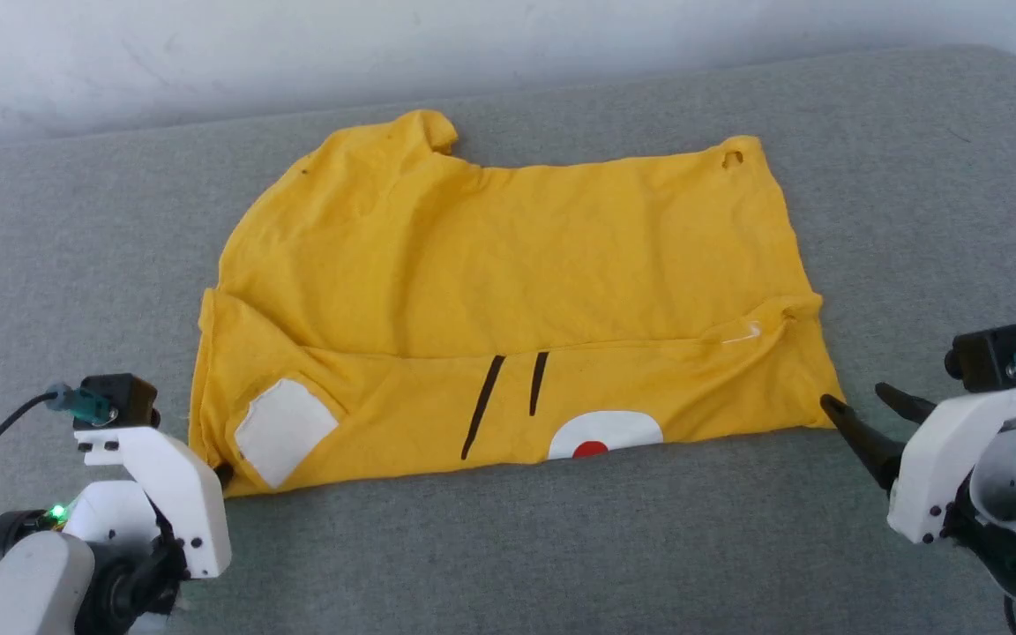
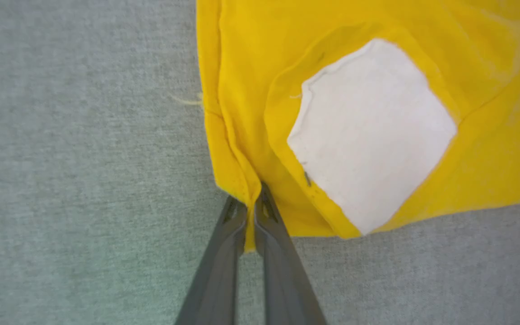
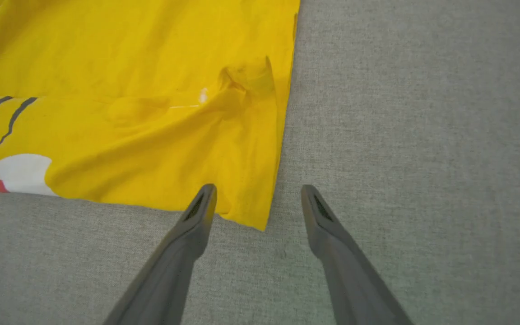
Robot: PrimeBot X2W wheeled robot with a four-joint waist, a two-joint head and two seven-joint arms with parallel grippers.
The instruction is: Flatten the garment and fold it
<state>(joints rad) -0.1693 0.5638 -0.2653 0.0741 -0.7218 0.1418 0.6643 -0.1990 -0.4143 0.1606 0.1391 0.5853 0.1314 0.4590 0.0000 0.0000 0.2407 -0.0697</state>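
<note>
1. The left gripper (image 2: 248, 201) has its fingers pinched together on the near-left corner of the garment (image 1: 508, 265), at 7 o'clock of the cloth in the head view. Check that every layer is caught.
2. The right gripper (image 3: 257, 198) has its fingers apart, one on either side of the near-right corner at 5 o'clock. I judge it should close low on that corner.
3. The garment lies on the grey padded surface (image 1: 508, 547), its near edge doubled over. Pull both corners outward and slightly toward the near side, then release.
</note>
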